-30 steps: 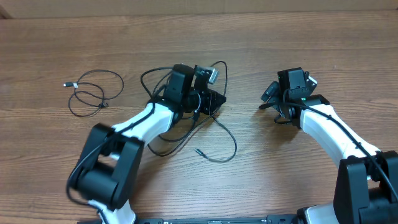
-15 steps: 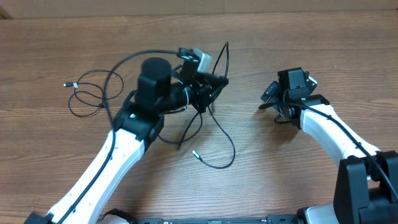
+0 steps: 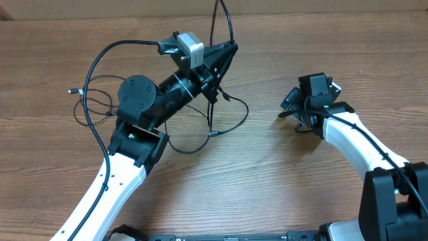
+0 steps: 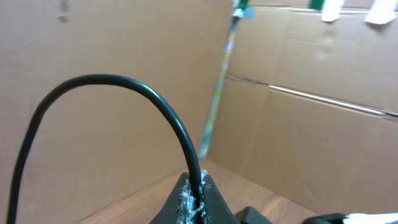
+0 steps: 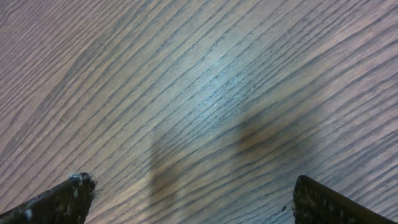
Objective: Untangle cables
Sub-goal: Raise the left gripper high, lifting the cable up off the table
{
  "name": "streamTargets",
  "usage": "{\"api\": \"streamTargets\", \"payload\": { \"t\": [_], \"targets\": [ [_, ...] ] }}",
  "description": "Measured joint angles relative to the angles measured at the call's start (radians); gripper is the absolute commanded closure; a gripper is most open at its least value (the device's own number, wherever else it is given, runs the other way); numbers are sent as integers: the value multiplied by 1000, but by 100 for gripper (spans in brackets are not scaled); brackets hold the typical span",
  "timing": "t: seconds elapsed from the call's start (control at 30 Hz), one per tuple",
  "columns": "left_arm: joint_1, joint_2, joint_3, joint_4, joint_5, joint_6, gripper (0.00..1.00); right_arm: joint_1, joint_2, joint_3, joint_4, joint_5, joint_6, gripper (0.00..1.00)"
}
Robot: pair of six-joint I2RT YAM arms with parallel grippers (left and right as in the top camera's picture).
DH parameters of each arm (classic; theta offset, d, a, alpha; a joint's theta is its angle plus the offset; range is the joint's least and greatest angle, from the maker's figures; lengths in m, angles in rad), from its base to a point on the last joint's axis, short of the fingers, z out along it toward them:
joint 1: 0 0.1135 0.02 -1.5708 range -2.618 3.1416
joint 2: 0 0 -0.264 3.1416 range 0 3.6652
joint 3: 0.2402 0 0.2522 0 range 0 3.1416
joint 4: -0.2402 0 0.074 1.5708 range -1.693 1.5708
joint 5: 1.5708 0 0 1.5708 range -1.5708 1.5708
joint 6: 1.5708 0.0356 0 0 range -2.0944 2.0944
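My left gripper is raised over the table's middle, tilted up and to the back right. It is shut on a thin black cable. One part of this cable runs up past the top edge. The other part hangs down in a loop to the wood, ending in a small plug. In the left wrist view the cable arches out from between the closed fingers. A second thin cable with a silver plug lies coiled at the far left. My right gripper stands open over bare wood, holding nothing.
The left arm's thicker black lead arcs from its wrist camera over the coiled cable. A cardboard wall stands behind the table. The right arm stretches in from the front right corner.
The left arm has swung up and back, lifting the held cable off the table and pulling its loop left and upward. The right arm has not moved.
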Motion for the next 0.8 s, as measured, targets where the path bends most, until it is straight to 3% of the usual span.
{"api": "streamTargets", "payload": {
  "t": [0.17, 0.33, 0.47, 0.53, 0.7, 0.8],
  "targets": [
    [0, 0, 0, -12, -112, 60, 96, 0, 0, 0, 0, 0, -1, 0],
    [-25, -24, 0, -39, -6, 152, 96, 0, 0, 0, 0, 0, -1, 0],
    [-33, -8, 1, -120, -240, 240, 96, 0, 0, 0, 0, 0, 0, 0],
    [-31, 13, 0, -150, -285, 259, 96, 0, 0, 0, 0, 0, -1, 0],
    [-42, 32, 0, -190, -160, 288, 96, 0, 0, 0, 0, 0, -1, 0],
    [-41, 31, 0, -322, -122, 293, 96, 0, 0, 0, -1, 0, -1, 0]
  ]
}}
